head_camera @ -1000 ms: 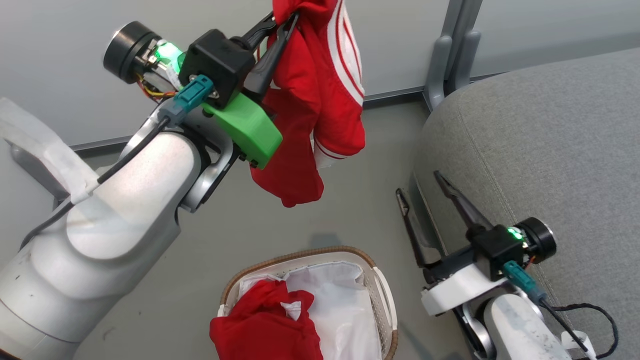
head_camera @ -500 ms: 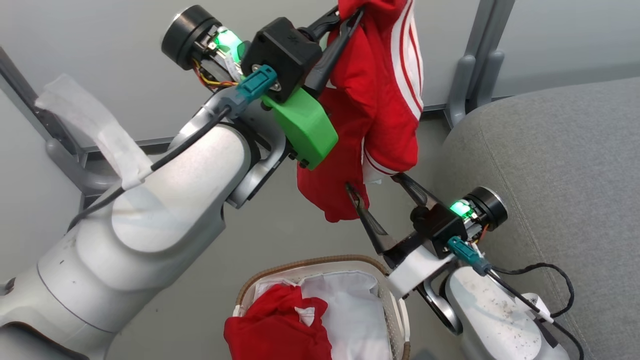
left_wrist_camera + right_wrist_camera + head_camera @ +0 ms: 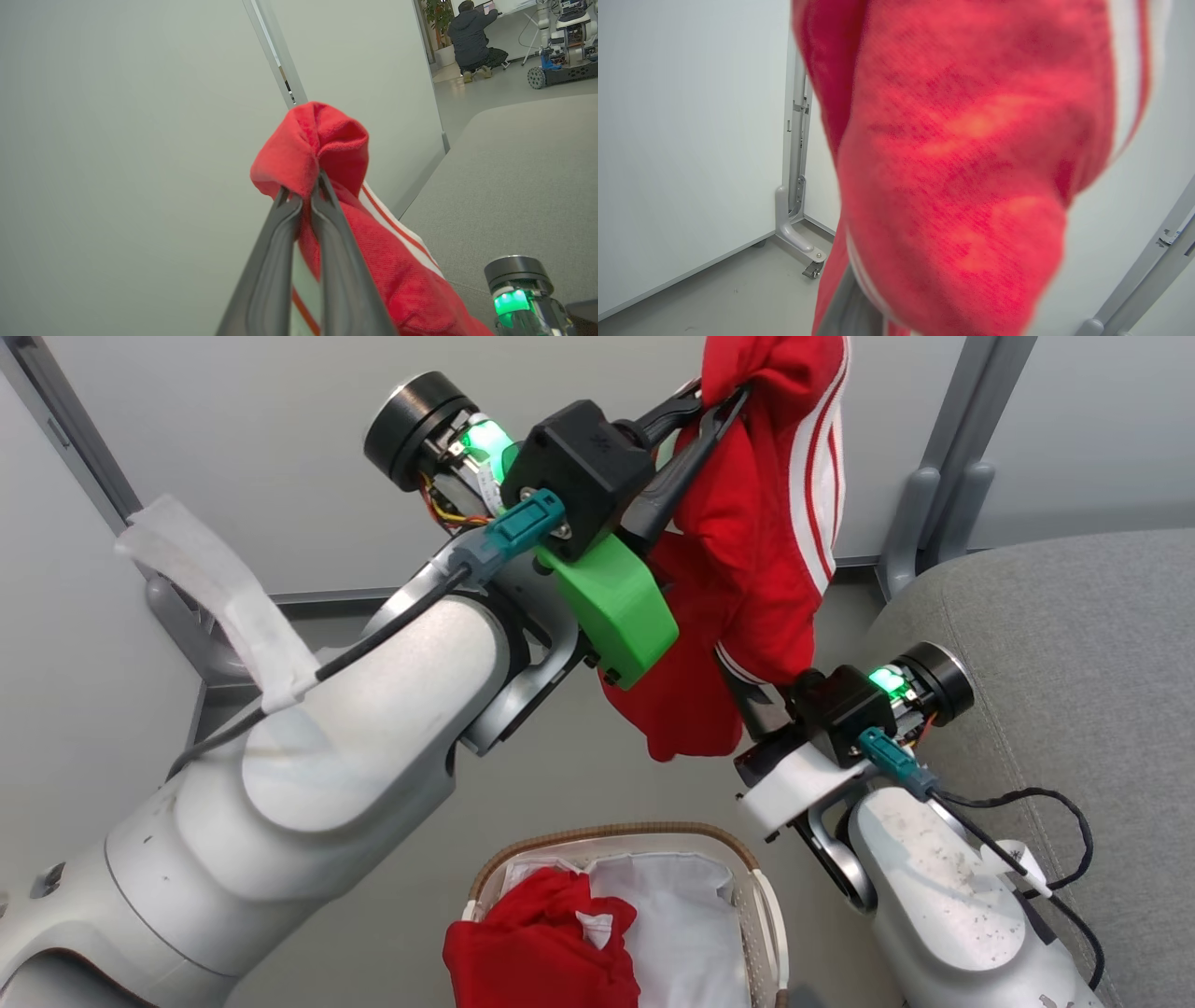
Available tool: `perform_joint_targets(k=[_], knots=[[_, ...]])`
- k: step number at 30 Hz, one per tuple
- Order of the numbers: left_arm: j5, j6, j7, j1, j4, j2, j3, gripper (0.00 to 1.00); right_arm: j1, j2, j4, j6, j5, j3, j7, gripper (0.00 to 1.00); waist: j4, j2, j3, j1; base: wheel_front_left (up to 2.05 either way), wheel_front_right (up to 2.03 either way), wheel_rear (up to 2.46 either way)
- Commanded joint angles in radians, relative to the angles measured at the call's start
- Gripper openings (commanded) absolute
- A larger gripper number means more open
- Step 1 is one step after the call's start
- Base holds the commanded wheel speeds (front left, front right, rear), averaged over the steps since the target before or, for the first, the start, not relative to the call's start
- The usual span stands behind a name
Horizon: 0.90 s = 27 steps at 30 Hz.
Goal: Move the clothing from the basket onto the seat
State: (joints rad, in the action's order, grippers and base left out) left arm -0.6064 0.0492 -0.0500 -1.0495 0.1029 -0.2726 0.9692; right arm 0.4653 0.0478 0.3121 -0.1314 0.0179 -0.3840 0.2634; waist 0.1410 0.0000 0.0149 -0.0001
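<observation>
Red shorts (image 3: 766, 523) pinched tight in left tool (image 3: 724, 397), dangling clear of basket (image 3: 616, 831) and near grey seat (image 3: 1074, 644), lower hem draped over right tool (image 3: 752, 700) with grip impossible to tell, more red clothing (image 3: 532, 943) heaped inside basket.

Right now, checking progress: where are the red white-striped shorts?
Head view, top centre: the shorts hang clamped in the left gripper, left of the grey fabric seat, right gripper at their hem.
</observation>
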Motion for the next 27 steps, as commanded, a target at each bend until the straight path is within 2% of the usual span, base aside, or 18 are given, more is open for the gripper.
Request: perform_joint_targets(k=[1,5,6,8,9,11,12,21,27], knots=[[0.0,0.009,0.012,0.02,0.0,-0.013,-0.009,0.0,0.002,0.005,-0.011,0.001,0.014,0.011,0.002,0.0,-0.003,0.0,0.002,0.0001,0.0,0.0,0.0],[-0.016,0.023,0.04,0.063,0.012,-0.046,-0.024,0.0,-0.009,0.004,-0.04,0.001,0.032,0.023,0.002,0.0,-0.015,0.0,0.009,0.0001,0.0,0.0,0.0],[-0.021,0.027,0.054,0.075,0.016,-0.053,-0.031,0.12,-0.015,0.004,-0.047,0.001,0.036,0.029,0.002,0.0,-0.018,0.0,0.011,0.0001,0.0,0.0,0.0],[-0.034,0.033,0.075,0.104,0.03,-0.066,-0.04,0.19,-0.024,0.004,-0.059,0.001,0.041,0.034,0.002,0.0,-0.025,0.0,0.014,0.0001,0.0,0.0,0.0],[-0.039,0.033,0.085,0.116,0.037,-0.069,-0.044,0.36,-0.027,0.004,-0.063,0.001,0.043,0.036,0.002,0.0,-0.029,0.0,0.015,0.0001,0.0,0.0,0.0],[-0.054,0.035,0.11,0.147,0.056,-0.076,-0.052,0.88,-0.03,0.004,-0.073,0.001,0.05,0.044,0.002,0.0,-0.036,0.0,0.019,0.0001,0.0,0.0,0.0],[-0.063,0.037,0.125,0.165,0.066,-0.077,-0.058,1.0,-0.032,0.004,-0.076,0.001,0.053,0.048,0.002,0.0,-0.04,0.0,0.022,0.0001,0.0,0.0,0.0],[-0.128,0.019,0.272,0.337,0.184,-0.072,-0.086,1.0,-0.044,0.004,-0.1,0.001,0.047,0.091,0.002,0.0,-0.062,0.0,0.045,0.0001,0.0,0.0,0.0],[-0.132,-0.002,0.314,0.466,0.245,-0.049,-0.121,1.0,-0.052,0.004,-0.117,0.001,0.033,0.129,0.002,0.0,-0.073,0.0,0.058,0.0001,0.0,0.0,0.0]])
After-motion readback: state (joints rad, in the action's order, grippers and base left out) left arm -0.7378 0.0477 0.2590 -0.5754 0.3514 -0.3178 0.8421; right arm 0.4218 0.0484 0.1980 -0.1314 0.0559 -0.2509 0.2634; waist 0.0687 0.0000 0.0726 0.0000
